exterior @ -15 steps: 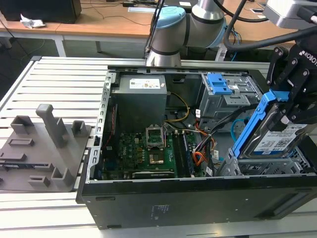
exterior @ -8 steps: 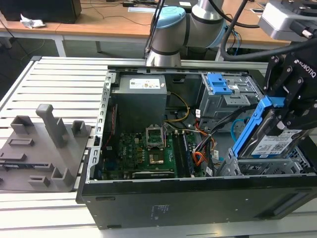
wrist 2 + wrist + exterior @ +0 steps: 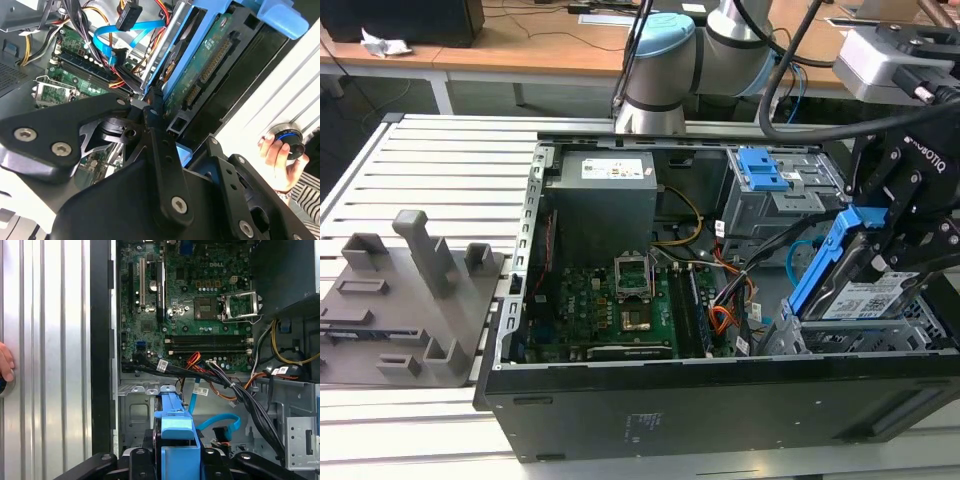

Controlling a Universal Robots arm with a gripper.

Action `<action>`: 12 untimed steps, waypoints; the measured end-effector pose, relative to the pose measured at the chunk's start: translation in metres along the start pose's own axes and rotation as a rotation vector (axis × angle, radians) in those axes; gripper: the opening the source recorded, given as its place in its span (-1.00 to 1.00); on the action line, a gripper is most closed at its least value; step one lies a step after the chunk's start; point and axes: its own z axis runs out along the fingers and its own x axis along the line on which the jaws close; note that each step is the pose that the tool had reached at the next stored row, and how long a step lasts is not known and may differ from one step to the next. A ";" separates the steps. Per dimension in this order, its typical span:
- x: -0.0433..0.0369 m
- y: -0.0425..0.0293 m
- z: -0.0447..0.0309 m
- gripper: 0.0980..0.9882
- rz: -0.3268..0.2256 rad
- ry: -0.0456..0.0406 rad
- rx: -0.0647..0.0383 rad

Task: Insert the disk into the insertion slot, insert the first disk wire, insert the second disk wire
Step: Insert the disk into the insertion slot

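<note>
The disk leans over the insertion slot (exterior view's right end), motherboard alongside.

The disk, a flat silver hard drive with a white barcode label in a bright blue plastic carrier, is clamped in the gripper. It is tilted steeply on edge, above the near corner of the open computer case on the exterior view's right. The insertion slot is a low grey metal cage with round holes, and it sits just below the disk with nothing in it. The first disk wire, a red, orange and black bundle, lies loose at the motherboard's edge near the slot. The second disk wire, thin, flat and light blue, curls in a loop beside the slot and ends in a small dark plug.
</note>
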 end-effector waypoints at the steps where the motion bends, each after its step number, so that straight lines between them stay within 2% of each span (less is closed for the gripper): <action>1: 0.0000 -0.0001 0.0015 -0.41 0.000 -0.0001 0.000; 4: 0.0000 -0.0003 0.0076 -0.41 0.000 -0.0001 0.000; 9: 0.0000 -0.0003 0.0080 -0.41 0.000 0.0000 0.000; 10: 0.0000 -0.0003 0.0080 -0.38 0.000 0.0001 0.000; 11: 0.0000 -0.0003 0.0081 -0.23 0.000 -0.0001 0.000; 12: 0.0000 -0.0003 0.0082 -0.23 0.000 -0.0002 0.000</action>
